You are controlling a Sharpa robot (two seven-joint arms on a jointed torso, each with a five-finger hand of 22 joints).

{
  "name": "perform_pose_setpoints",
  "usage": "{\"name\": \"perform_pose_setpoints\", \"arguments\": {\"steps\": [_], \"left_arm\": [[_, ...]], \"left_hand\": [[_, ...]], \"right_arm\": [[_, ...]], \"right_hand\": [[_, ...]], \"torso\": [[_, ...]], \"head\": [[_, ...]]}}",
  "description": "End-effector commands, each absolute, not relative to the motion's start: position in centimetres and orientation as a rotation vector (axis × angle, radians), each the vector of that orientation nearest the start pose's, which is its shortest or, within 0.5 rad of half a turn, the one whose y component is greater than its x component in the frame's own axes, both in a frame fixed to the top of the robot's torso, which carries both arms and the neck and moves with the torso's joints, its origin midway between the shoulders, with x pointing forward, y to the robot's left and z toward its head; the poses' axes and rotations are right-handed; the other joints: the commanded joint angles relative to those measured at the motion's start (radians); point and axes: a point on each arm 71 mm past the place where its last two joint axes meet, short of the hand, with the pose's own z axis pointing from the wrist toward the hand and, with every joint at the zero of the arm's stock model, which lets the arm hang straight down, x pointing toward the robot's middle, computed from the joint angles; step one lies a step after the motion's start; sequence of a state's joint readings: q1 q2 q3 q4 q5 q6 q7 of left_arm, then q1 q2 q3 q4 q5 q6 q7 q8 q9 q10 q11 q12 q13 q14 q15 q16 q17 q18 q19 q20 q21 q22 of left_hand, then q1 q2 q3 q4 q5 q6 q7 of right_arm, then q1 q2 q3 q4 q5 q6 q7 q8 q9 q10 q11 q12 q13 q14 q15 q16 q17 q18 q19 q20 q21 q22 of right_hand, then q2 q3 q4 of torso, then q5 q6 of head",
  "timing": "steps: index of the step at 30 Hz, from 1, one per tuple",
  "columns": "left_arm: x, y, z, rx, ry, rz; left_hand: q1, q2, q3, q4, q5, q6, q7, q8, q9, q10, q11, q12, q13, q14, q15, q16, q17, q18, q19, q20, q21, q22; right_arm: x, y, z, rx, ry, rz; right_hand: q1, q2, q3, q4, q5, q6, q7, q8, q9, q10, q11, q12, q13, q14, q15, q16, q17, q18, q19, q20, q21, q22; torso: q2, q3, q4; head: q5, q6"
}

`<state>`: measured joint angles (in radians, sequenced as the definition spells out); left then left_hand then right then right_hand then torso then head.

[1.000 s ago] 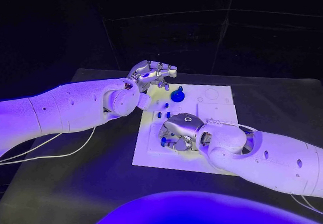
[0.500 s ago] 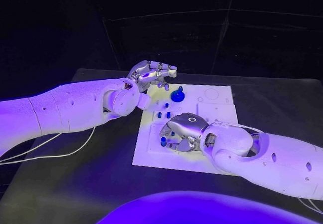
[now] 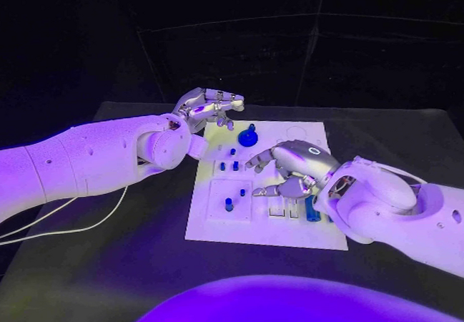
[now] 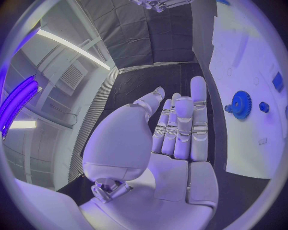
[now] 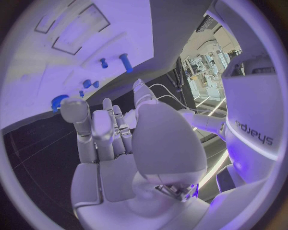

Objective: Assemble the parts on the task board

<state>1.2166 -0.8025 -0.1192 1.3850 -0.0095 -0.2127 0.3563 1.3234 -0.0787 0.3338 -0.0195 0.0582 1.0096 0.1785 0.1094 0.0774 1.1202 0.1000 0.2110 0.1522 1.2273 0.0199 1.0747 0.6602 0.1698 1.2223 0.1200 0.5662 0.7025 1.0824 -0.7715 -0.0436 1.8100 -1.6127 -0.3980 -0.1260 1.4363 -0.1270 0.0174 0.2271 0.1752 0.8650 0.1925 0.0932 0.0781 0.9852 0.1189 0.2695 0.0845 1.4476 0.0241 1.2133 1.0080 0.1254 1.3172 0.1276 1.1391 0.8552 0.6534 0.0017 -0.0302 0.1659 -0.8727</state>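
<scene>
While our right silver many-fingered hand (image 3: 291,171) hangs over the middle of the white rectangular task board (image 3: 220,229), we see nothing in it: fingers loosely curled, somewhat apart, palm down, and the right wrist view shows the palm bare. We read that as drawing away from the small blue peg-like parts (image 3: 229,203) standing in the board's left-hand recesses, just beside the fingertips but not touched.

Our left silver many-fingered hand (image 3: 211,104) sits off the board's far left corner, above the black tabletop (image 3: 396,139), fingers held side by side and straight in the left wrist view, w/ nothing held. Likely parked there to stay clear of the working hand and keep the board in sight.

The round blue toothed gear (image 3: 249,138) stands on the board's far part, near the left hand, apart from it; a small blue knob (image 4: 264,106) sits just beside it. A longer blue bar-shaped part (image 3: 313,209) lies in a slot at the board's near right, partly under our right wrist, so whether it's fully seated we can't tell. Assembly looks partway; several recesses appear unfilled.
</scene>
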Motion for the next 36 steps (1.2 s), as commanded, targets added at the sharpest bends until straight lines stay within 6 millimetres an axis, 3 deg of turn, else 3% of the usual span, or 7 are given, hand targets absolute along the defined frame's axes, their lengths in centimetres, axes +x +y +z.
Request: {"name": "perform_pose_setpoints", "arguments": {"steps": [1, 6, 10, 14, 21, 29, 36], "left_arm": [[50.5, 22.6, -20.8, -1.120, 1.526, -1.498], [50.4, 22.7, -20.7, -1.121, 1.525, -1.497], [50.3, 22.7, -20.7, -1.120, 1.526, -1.500], [50.2, 22.6, -20.7, -1.120, 1.526, -1.503], [50.2, 22.8, -20.7, -1.121, 1.525, -1.500], [50.1, 23.0, -20.7, -1.122, 1.524, -1.499], [50.1, 23.0, -20.7, -1.122, 1.524, -1.497]], "left_hand": [[0.003, 0.006, -0.005, 0.000, -0.001, -0.008, 0.000, 0.005, -0.001, -0.007, 0.003, 0.006, 0.001, -0.004, 0.001, -0.004, -0.001, 0.013, -0.007, 0.000, -0.001, -0.001], [0.003, 0.006, -0.005, 0.000, -0.001, -0.008, 0.000, 0.005, -0.001, -0.007, 0.003, 0.006, 0.001, -0.004, 0.001, -0.004, -0.001, 0.013, -0.007, 0.000, -0.001, -0.001], [0.003, 0.006, -0.005, 0.000, -0.001, -0.008, 0.000, 0.005, -0.001, -0.007, 0.003, 0.006, 0.001, -0.004, 0.001, -0.004, -0.001, 0.013, -0.007, 0.000, -0.001, -0.001], [0.003, 0.006, -0.005, 0.000, -0.001, -0.008, 0.000, 0.005, -0.001, -0.007, 0.003, 0.006, 0.001, -0.004, 0.001, -0.004, -0.001, 0.013, -0.007, 0.000, -0.001, -0.001], [0.003, 0.006, -0.005, 0.000, -0.001, -0.008, 0.000, 0.005, -0.001, -0.007, 0.003, 0.006, 0.001, -0.004, 0.001, -0.004, -0.001, 0.013, -0.007, 0.000, -0.001, -0.001], [0.003, 0.006, -0.005, 0.000, -0.001, -0.008, 0.000, 0.005, -0.001, -0.007, 0.003, 0.006, 0.001, -0.004, 0.001, -0.004, -0.001, 0.013, -0.007, 0.000, -0.001, -0.001], [0.003, 0.006, -0.005, 0.000, -0.001, -0.008, 0.000, 0.005, -0.001, -0.007, 0.003, 0.006, 0.001, -0.004, 0.001, -0.004, -0.001, 0.013, -0.007, 0.000, -0.001, -0.001]], "right_arm": [[39.8, -11.5, -18.4, -0.076, 1.617, 1.022], [40.9, -15.8, -18.9, 0.073, 1.761, 0.887], [41.0, -17.6, -19.6, 0.123, 1.856, 0.796], [40.5, -18.7, -20.4, 0.111, 1.892, 0.699], [39.6, -20.0, -21.5, 0.080, 1.925, 0.512], [38.8, -20.4, -22.7, 0.073, 1.986, 0.393], [38.4, -20.0, -23.2, 0.048, 2.008, 0.376]], "right_hand": [[-0.006, 0.031, -0.001, 0.015, 0.019, 0.061, -0.014, 0.030, 0.010, 0.105, -0.020, 0.062, 0.022, 0.026, -0.013, 0.036, 0.047, -0.008, 0.039, -0.009, 0.053, 0.077], [-0.061, 0.039, -0.045, 0.055, 0.074, 0.069, -0.045, 0.045, 0.008, 0.257, -0.059, 0.180, 0.097, 0.052, -0.045, 0.095, 0.127, -0.028, 0.091, -0.040, 0.131, 0.189], [-0.101, 0.067, -0.085, 0.058, 0.070, 0.096, -0.070, 0.089, 0.018, 0.309, -0.083, 0.316, 0.216, 0.061, -0.067, 0.121, 0.157, -0.039, 0.114, -0.063, 0.172, 0.250], [-0.130, 0.090, -0.136, 0.060, 0.073, 0.103, -0.078, 0.139, 0.029, 0.317, -0.095, 0.607, 0.568, 0.067, -0.074, 0.155, 0.201, -0.047, 0.126, -0.070, 0.201, 0.294], [-0.193, 0.111, -0.213, 0.064, 0.071, 0.100, -0.090, 0.217, 0.055, 0.351, -0.101, 0.868, 0.912, 0.076, -0.080, 0.204, 0.274, -0.056, 0.140, -0.077, 0.237, 0.354], [-0.245, 0.110, -0.249, 0.065, 0.083, 0.093, -0.097, 0.262, 0.079, 0.363, -0.104, 0.923, 1.001, 0.076, -0.083, 0.214, 0.288, -0.056, 0.139, -0.080, 0.241, 0.360], [-0.261, 0.110, -0.254, 0.066, 0.084, 0.089, -0.099, 0.276, 0.088, 0.363, -0.105, 0.929, 1.016, 0.076, -0.084, 0.216, 0.290, -0.057, 0.139, -0.080, 0.242, 0.362]], "torso": [[0.000, -0.0008, 0.0004], [-0.001, -0.0035, -0.0054], [-0.002, -0.0028, -0.0141], [-0.004, -0.0025, -0.0170], [-0.003, -0.0052, -0.0136], [-0.002, -0.0033, -0.0142], [-0.001, -0.0032, -0.0155]], "head": [[-0.033, 0.009], [-0.063, 0.020], [-0.075, 0.025], [-0.090, 0.026], [-0.110, 0.027], [-0.111, 0.024], [-0.111, 0.022]]}}
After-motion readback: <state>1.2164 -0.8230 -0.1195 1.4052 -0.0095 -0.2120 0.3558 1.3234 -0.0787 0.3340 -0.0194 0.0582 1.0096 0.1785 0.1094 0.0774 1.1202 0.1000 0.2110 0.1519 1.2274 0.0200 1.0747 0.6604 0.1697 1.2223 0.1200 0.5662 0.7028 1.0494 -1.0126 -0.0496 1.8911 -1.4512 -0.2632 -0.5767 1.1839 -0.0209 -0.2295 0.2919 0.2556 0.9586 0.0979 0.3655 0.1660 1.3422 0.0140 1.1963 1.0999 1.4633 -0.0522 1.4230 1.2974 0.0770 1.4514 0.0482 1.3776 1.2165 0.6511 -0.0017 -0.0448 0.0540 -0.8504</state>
